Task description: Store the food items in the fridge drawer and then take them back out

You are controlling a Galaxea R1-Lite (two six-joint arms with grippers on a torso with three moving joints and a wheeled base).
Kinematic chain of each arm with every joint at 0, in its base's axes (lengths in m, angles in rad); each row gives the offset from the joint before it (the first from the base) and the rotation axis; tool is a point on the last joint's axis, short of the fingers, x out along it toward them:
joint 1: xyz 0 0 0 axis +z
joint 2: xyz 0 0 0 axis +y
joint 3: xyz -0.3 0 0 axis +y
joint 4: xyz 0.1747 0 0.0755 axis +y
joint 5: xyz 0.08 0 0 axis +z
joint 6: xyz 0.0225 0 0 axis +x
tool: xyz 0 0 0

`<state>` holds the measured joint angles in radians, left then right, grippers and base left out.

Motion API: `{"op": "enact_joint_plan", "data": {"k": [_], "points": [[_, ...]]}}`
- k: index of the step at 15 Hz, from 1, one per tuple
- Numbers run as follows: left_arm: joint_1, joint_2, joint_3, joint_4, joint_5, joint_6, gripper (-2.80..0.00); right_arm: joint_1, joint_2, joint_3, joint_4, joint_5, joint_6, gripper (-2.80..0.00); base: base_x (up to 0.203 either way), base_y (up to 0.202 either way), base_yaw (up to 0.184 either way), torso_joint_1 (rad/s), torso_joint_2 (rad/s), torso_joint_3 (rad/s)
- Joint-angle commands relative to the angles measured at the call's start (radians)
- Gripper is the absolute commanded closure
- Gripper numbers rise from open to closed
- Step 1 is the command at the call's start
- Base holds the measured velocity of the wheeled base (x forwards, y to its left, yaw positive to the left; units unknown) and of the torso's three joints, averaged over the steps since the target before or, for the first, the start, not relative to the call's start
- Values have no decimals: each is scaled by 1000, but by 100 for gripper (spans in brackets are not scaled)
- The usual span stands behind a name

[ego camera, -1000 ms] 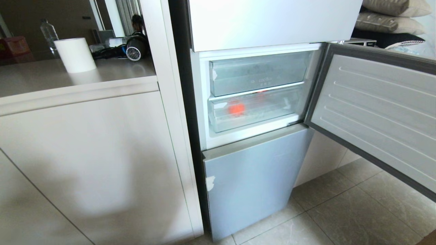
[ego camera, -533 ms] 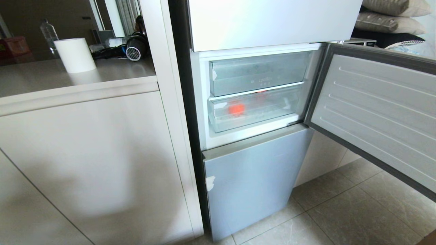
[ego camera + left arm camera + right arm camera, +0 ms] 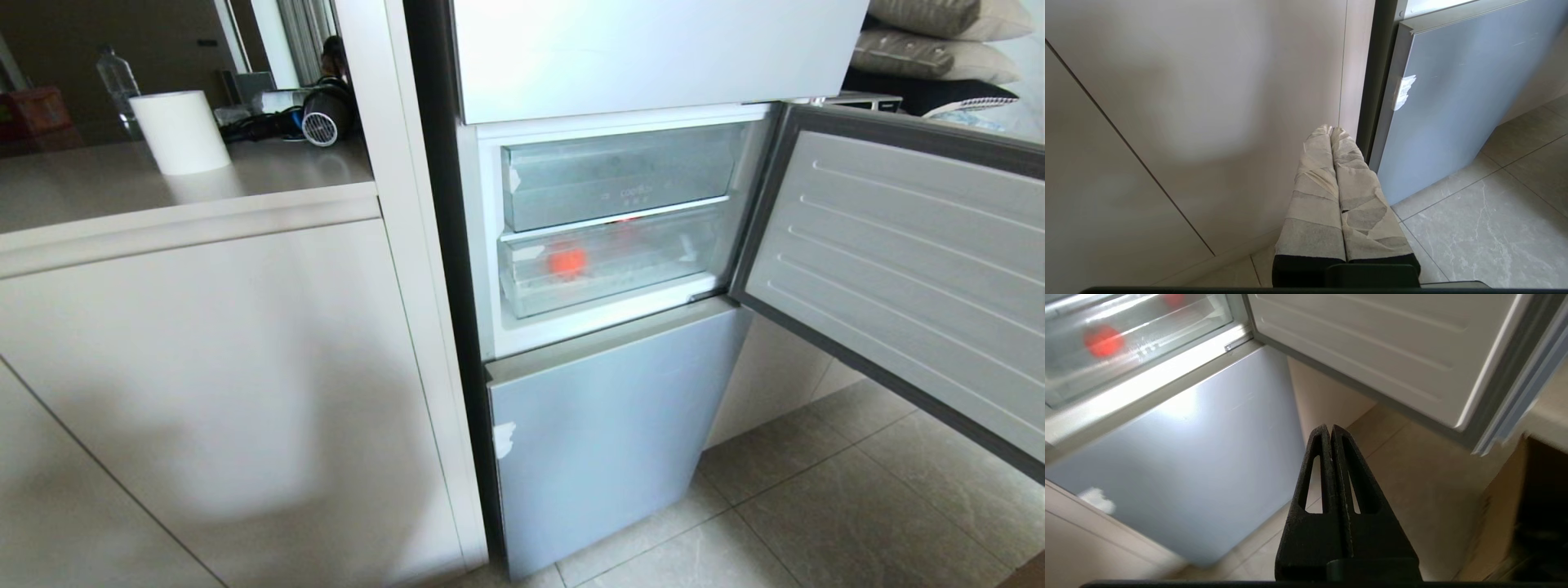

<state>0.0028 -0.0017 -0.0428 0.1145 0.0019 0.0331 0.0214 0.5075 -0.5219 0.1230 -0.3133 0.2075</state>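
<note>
**Red fruit sits in the closed fridge drawer, both grippers empty**

From the head camera I see the fridge with its middle door [image 3: 898, 261] swung open to the right. Inside are two clear bins stacked one over the other. The lower one is the fridge drawer [image 3: 608, 265], pushed in, and through its frosted front I can make out the red fruit [image 3: 566, 261] toward its left half. A fainter red glow shows further right near the drawer's top edge, which I cannot identify. The upper bin [image 3: 620, 175] sits just above it. Below the open compartment is the pale blue-grey lower door [image 3: 604, 441], shut, with a scrap of white tape [image 3: 504, 438] on its left edge.

Neither arm shows in the head view. In the right wrist view my right gripper [image 3: 1331, 428] has its black fingers pressed together, holding nothing, pointing at the floor near the lower door, below and right of the drawer. My left gripper [image 3: 1331, 130], its fingers wrapped in pale tape and also together, hangs low in front of the cabinet panel [image 3: 1188, 122] left of the fridge.

On the far left, the surface [image 3: 269, 175] carries a white paper roll [image 3: 180, 131] and a hair dryer [image 3: 326, 114].
</note>
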Motion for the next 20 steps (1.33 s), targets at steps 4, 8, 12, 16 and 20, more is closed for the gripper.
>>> {"op": "enact_joint_plan", "data": {"k": [4,8,12,16,20], "points": [[0,2,0,1,1,-1,0,50,298,-91,-2,-31,154,0,0,0,0,0,0,0],[0,3,0,1,1,-1,0,-130,522,-129,-153,-31,164,0,0,0,0,0,0,0],[0,2,0,1,0,-1,0,-516,617,-190,-321,-20,149,0,0,0,0,0,0,0],[0,2,0,1,0,1,0,-897,632,-212,-410,89,146,0,0,0,0,0,0,0],[0,2,0,1,1,-1,0,-1166,654,-222,-473,178,155,0,0,0,0,0,0,0]]}}
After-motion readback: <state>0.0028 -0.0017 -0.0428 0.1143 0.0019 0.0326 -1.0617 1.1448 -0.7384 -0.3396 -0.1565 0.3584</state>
